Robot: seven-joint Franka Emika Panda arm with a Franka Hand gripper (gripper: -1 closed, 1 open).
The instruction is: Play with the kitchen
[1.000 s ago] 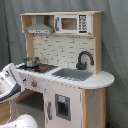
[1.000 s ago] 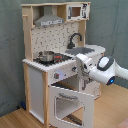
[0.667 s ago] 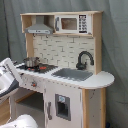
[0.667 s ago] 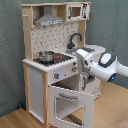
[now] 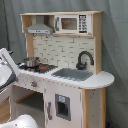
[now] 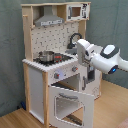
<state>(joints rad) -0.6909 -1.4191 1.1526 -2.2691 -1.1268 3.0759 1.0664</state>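
The kitchen point(image 5: 65, 75) is a toy of pale wood and white panels, with a grey hood point(image 5: 40, 29), a black faucet point(image 5: 84, 59), a sink point(image 5: 72, 74) and a red-ringed stovetop point(image 5: 44, 67) carrying a small metal pot point(image 5: 31, 62). In the second exterior view the kitchen point(image 6: 50, 75) has its oven door point(image 6: 70, 102) hanging open at the front. My gripper point(image 6: 81, 50) hovers at the counter's front corner, to the right of the pot point(image 6: 46, 56) and above the knobs point(image 6: 75, 68). Only part of my white arm point(image 5: 6, 70) enters the first exterior view's left edge.
A microwave point(image 5: 70, 23) sits on the upper shelf. Below the sink is a white door point(image 5: 62, 106) with a dark dispenser panel. Grey curtain hangs behind the kitchen and the floor is wood point(image 6: 15, 117). A white rounded shape point(image 5: 20, 121) lies at the first exterior view's bottom left.
In the second exterior view my arm has risen, from beside the oven front to the counter corner. The oven door stays open.
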